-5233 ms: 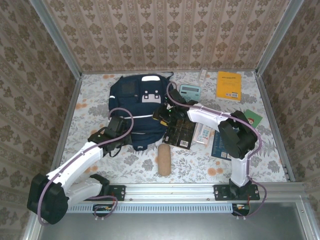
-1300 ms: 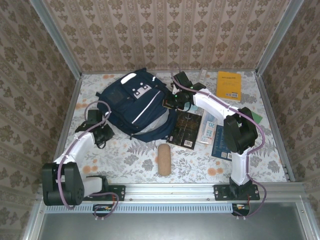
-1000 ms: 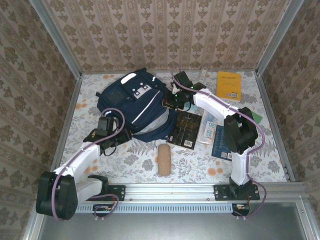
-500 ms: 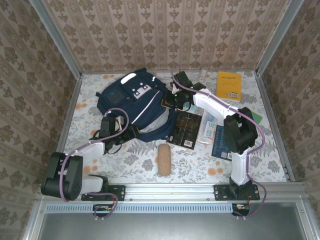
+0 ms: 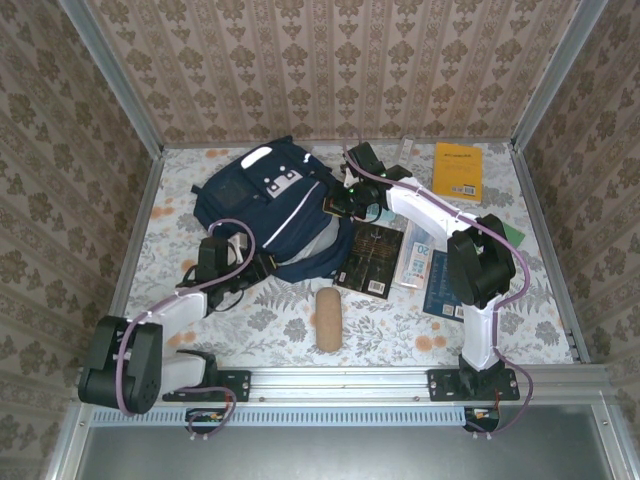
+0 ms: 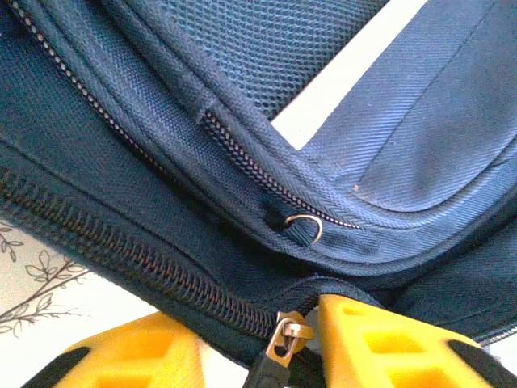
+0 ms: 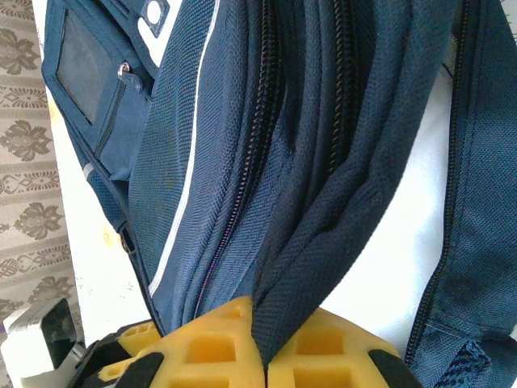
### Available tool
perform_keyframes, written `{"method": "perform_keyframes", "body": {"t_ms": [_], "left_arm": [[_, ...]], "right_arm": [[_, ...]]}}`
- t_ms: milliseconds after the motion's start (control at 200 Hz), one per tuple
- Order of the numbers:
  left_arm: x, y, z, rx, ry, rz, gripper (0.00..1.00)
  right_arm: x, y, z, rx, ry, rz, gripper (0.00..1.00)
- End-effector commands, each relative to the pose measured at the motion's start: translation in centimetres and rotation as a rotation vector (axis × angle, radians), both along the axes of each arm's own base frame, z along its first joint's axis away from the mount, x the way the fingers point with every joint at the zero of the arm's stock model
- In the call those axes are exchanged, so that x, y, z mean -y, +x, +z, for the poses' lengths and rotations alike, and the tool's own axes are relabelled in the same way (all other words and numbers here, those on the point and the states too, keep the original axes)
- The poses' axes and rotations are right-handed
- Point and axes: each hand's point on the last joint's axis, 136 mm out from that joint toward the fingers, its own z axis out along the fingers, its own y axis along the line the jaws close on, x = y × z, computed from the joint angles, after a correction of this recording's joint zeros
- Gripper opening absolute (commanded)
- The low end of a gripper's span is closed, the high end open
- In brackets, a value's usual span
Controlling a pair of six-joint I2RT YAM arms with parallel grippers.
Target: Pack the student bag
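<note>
The student bag [image 5: 255, 195], navy with white stripes, lies tilted on the table, its light lining [image 5: 320, 245] showing at the near right. My left gripper [image 5: 262, 266] is at the bag's near edge. In the left wrist view the bag [image 6: 161, 105] is close up and the yellow jaws of the left gripper [image 6: 258, 356] stand apart around the zipper edge. The metal zipper pull [image 6: 284, 339] sits beside the right finger [image 6: 380, 347], and bare table shows beside the left one. My right gripper [image 5: 335, 205] [image 7: 265, 331] is shut on a dark fold [image 7: 323, 234] of the bag [image 7: 210, 162].
A tan roll-shaped case [image 5: 328, 318] lies in front of the bag. To its right are a dark book [image 5: 370, 258], a pale booklet [image 5: 415, 262], a blue book [image 5: 440, 285] and a green item [image 5: 508, 235]. A yellow book [image 5: 458, 170] lies at the back right.
The bag has been turned and its right side pulled up. My left arm swung out to the left and back to the bag's near edge, and its jaws narrowed around the zipper pull. The right arm rose and its gripper closed.
</note>
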Motion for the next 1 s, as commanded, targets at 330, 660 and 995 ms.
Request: {"method": "perform_keyframes", "body": {"t_ms": [330, 660, 995], "left_arm": [[-0.5, -1.5, 0.8, -0.012, 0.095, -0.026, 0.32], [0.8, -2.4, 0.0, -0.039, 0.084, -0.065, 0.33], [0.0, -2.2, 0.1, -0.032, 0.116, -0.024, 0.17]], "right_arm": [[-1.6, -0.5, 1.0, 0.012, 0.053, 0.032, 0.0], [-1.8, -0.4, 0.8, 0.007, 0.06, 0.031, 0.0], [-1.7, -0.5, 0.6, 0.005, 0.057, 0.03, 0.0]]}}
